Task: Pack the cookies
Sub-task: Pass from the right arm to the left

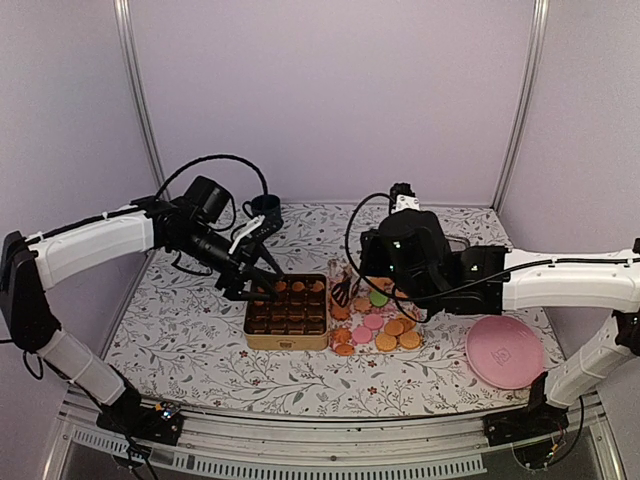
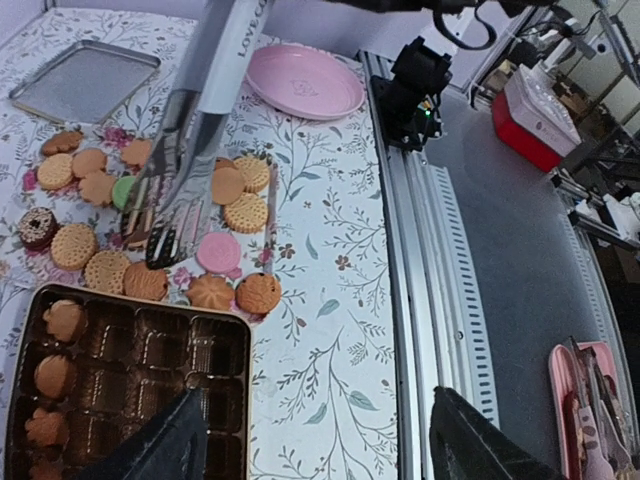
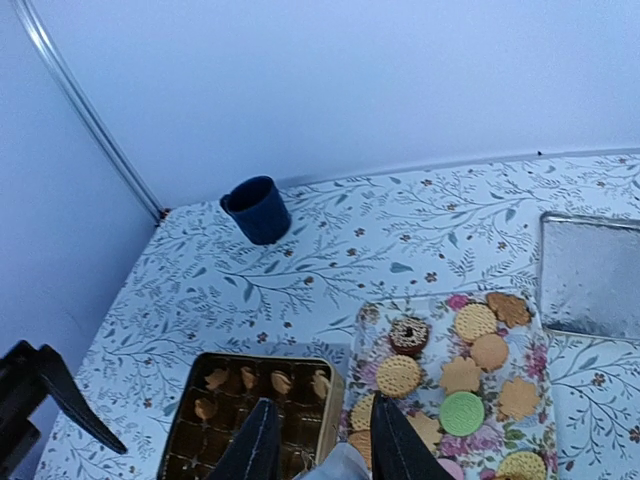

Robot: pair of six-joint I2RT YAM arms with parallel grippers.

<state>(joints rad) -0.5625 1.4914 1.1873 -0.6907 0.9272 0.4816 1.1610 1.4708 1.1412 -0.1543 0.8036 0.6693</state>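
The left gripper has its fingers spread wide, with nothing between them. It hangs over the far left corner of the tin.

The right gripper has its fingers pinching the pale handle of the tongs. The tongs slant down to the loose cookies, their slotted tips just beside a green one. Whether the tips grip a cookie I cannot tell.

The cookies lie in a cluster on the table, just right of the tin and between it and the plate. Most are golden, a few are pink, one is green and one is dark with sprinkles. More cookies sit in the far row of the tin's compartments.

A metal tray lies just beyond the cluster. A blue mug stands well apart, near the back wall.
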